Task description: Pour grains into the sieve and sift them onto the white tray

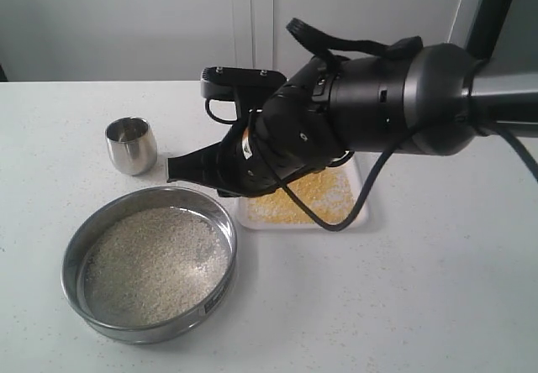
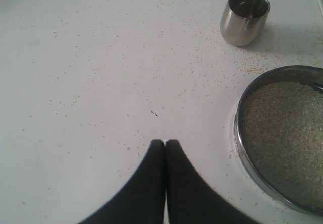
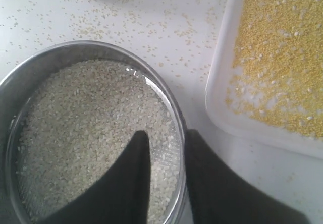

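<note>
The sieve (image 1: 151, 331) stands on the table at the front left, and its mesh is covered by pale whitish-beige grains (image 1: 155, 264). Behind it to the right lies the white tray (image 1: 361, 213), holding fine golden-yellow grains (image 1: 315, 192) with a few pale ones. My right gripper (image 1: 178, 171) reaches across the tray to the sieve's far rim. In the right wrist view the right gripper (image 3: 168, 133) is open and straddles the sieve rim (image 3: 60, 50), one finger over the pale grains (image 3: 75, 123), the other outside. My left gripper (image 2: 165, 142) is shut on nothing above bare table beside the sieve (image 2: 242, 148).
A small rounded steel cup (image 1: 131, 144) stands upright behind the sieve on the left and looks empty in the left wrist view (image 2: 245, 18). Loose grains are scattered on the white table between cup, sieve and tray (image 3: 222, 108). The right arm hangs over the tray.
</note>
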Robot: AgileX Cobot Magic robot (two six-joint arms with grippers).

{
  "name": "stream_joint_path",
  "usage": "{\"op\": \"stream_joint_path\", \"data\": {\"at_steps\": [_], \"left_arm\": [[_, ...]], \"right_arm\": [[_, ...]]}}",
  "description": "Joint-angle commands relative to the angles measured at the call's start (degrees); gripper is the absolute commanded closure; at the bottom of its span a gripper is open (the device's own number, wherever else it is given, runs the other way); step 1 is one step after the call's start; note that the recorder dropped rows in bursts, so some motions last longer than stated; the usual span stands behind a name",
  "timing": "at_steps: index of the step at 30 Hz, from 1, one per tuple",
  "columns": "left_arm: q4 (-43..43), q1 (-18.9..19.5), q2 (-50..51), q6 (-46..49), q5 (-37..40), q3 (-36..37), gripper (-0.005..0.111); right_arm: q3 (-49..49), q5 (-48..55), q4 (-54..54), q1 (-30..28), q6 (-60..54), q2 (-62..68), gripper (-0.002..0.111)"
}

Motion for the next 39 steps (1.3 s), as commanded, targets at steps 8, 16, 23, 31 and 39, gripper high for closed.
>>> {"op": "stream_joint_path", "data": {"at_steps": [8, 16, 23, 31, 39], "left_arm": [[-0.18, 0.01, -0.34, 0.17, 0.32, 0.19, 0.107], [-0.18, 0.01, -0.34, 0.17, 0.32, 0.19, 0.107], [-0.18, 0.01, -0.34, 0.17, 0.32, 0.19, 0.107], [-0.18, 0.01, -0.34, 0.17, 0.32, 0.19, 0.107], [-0.18, 0.01, -0.34, 0.17, 0.32, 0.19, 0.107]], "right_arm": [[0.05, 2.72, -0.09, 0.24, -2.36, -3.13, 0.108], [0.05, 8.04, -0.06, -1.69, -11.11, -7.1, 0.108], [0.05, 16.87, 2.31, -6.79, -28.73, -12.7, 0.108], [0.05, 24.82, 12.79, -18.41, -35.66, -15.34, 0.108], [0.18, 28.82, 13.18, -27.05, -34.06, -19.42, 0.108]]}}
